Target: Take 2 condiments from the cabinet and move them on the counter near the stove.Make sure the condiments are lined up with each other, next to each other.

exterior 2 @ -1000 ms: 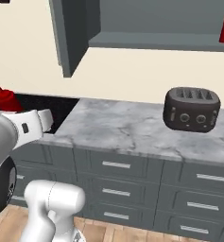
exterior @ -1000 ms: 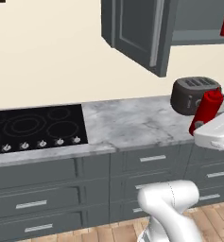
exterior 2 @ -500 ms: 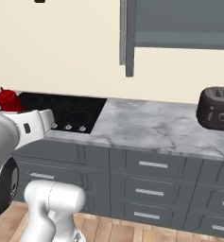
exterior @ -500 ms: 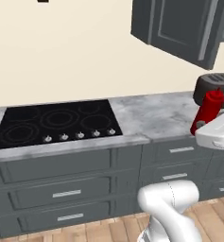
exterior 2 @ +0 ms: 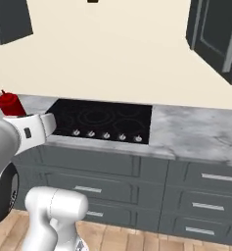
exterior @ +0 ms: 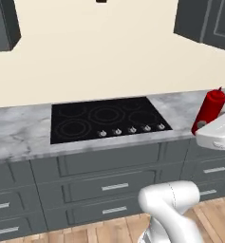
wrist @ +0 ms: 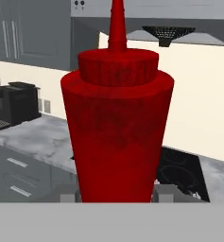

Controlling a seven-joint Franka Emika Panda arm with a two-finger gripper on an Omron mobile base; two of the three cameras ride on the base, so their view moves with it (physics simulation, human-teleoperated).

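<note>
one glossy red cone-nozzled squeeze bottle (wrist: 117, 127) clamped in the end effector (wrist: 116, 194).

The white arm (exterior: 171, 209) holds its end effector (wrist: 116, 194) level, clamped on a load.

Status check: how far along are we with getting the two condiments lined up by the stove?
Done: one red squeeze bottle is out of the cabinet, and the base faces the stove.
In hand: the end effector is shut on that bottle, held off the counter.
Left: set it on the marble beside the stove, then bring a second bottle and line it up alongside; none stands there yet.
</note>
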